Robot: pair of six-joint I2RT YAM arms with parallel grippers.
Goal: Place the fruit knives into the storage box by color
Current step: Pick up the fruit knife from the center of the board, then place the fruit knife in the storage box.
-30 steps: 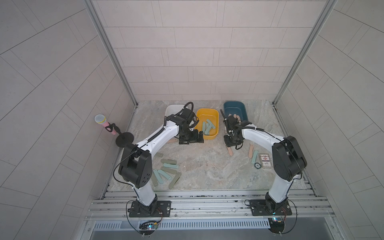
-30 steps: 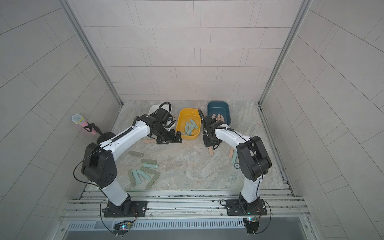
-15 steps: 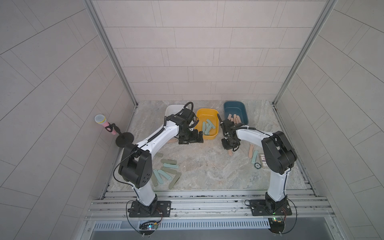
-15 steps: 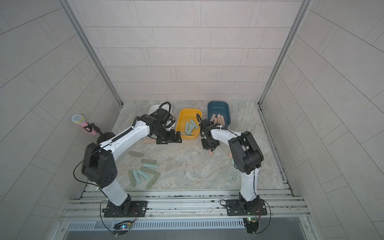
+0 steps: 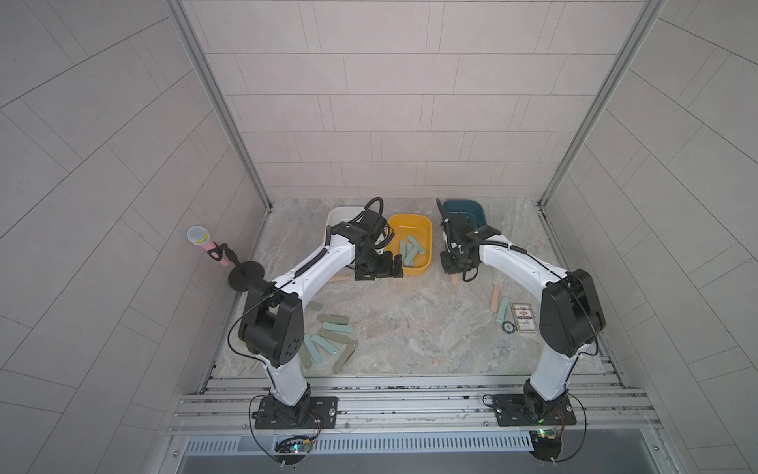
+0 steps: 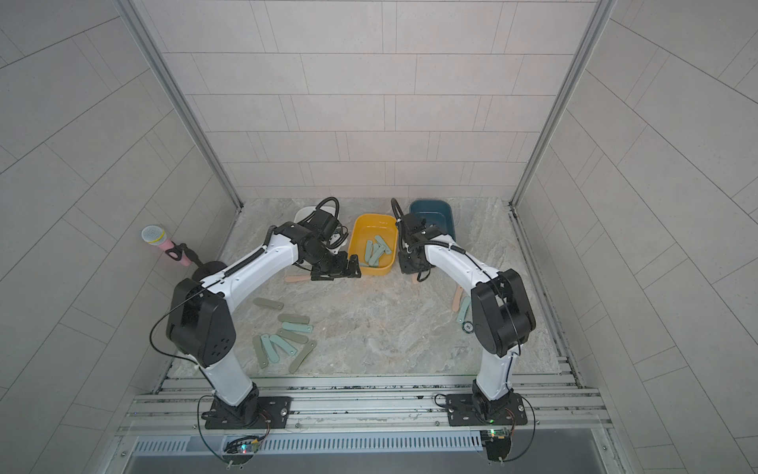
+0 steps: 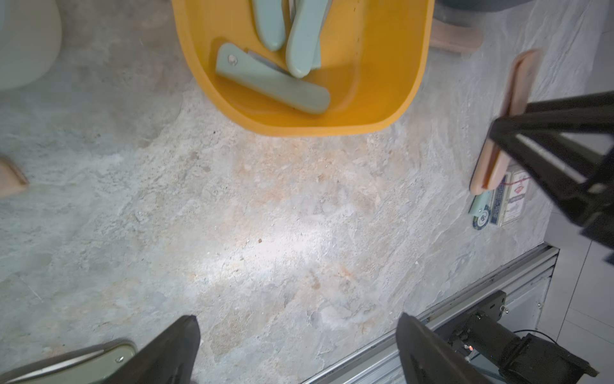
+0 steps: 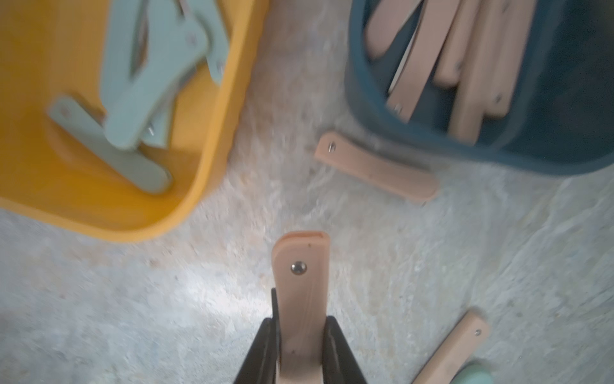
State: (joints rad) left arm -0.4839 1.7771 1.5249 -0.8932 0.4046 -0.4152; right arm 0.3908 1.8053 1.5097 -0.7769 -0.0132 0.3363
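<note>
Peach-pink knife (image 8: 300,282) is clamped in the right gripper (image 8: 300,332), the blue box (image 8: 498,159) beyond its tips; the left gripper (image 7: 298,347) is held wide apart, empty, before the yellow box (image 7: 382,126).

Even light; blurred right-wrist view.

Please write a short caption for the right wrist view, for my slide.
Right tool gripping a peach-pink fruit knife near the yellow box and the blue box.
</note>
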